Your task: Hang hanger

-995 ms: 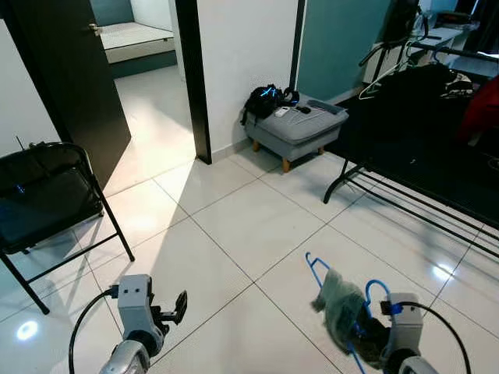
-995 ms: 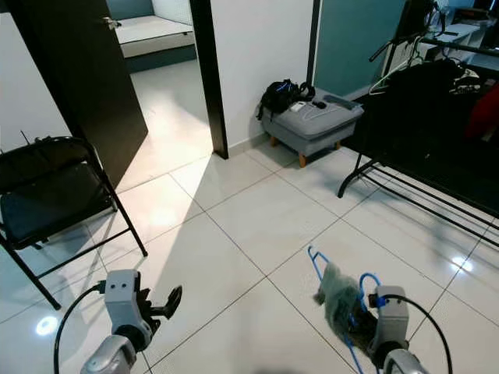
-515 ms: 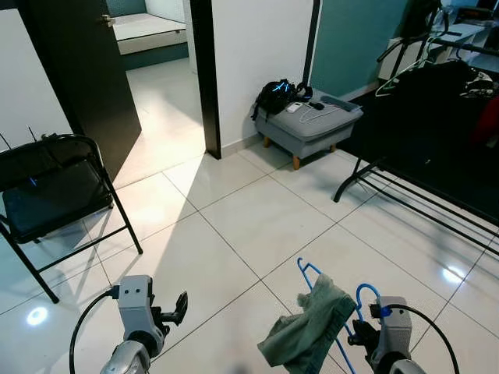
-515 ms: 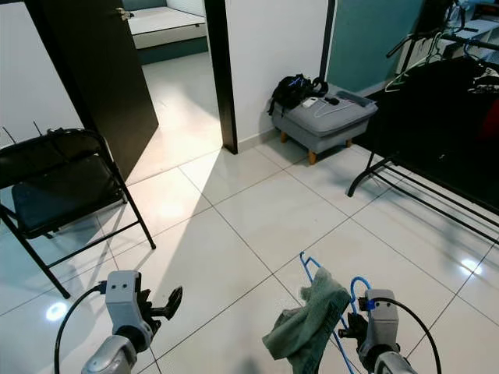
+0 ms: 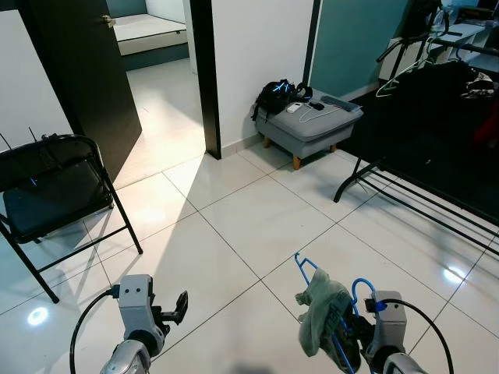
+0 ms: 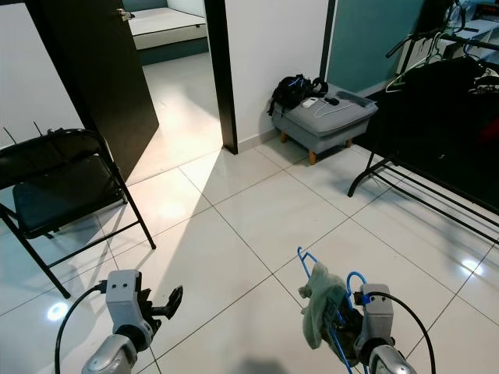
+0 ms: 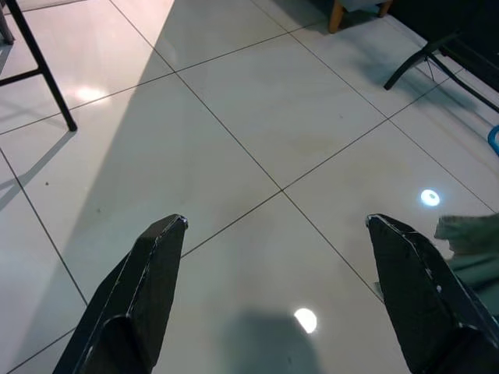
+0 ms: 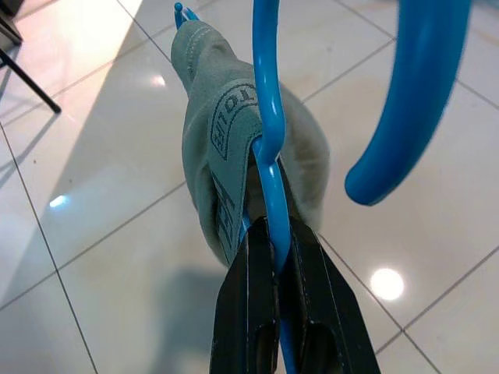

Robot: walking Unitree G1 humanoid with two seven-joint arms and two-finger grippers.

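Gripping the blue hanger (image 8: 269, 132), the right gripper (image 8: 274, 249) was low at the near right, its two black fingers (image 8: 251, 296) pressed together on the hanger's thin bar. A grey-green cloth (image 5: 320, 308) hung over the hanger, just in front of the gripper, and the hanger's hook (image 8: 413, 101) curved up beside it. The hanger was held above the white tiled floor (image 5: 257, 226) and did not touch it.

At the near left was the left gripper (image 7: 277, 288), with its fingers (image 7: 148, 288) spread wide apart and nothing between them, only floor below.

Farther on the left stood a black folding chair (image 5: 51, 195). At the right, a black clothes rack (image 5: 421, 179) stood on the floor, with dark clothes (image 5: 437, 109) hanging on it and a white hanger (image 5: 401, 74) on its rail. The blue hanger was well apart from this rack.

At the far middle, a grey footstool (image 5: 312, 125) stood against the white wall (image 5: 257, 54), and a black bag (image 5: 274, 95) lay on its left end. At the far left, a dark door (image 5: 78, 70) was open to another room.
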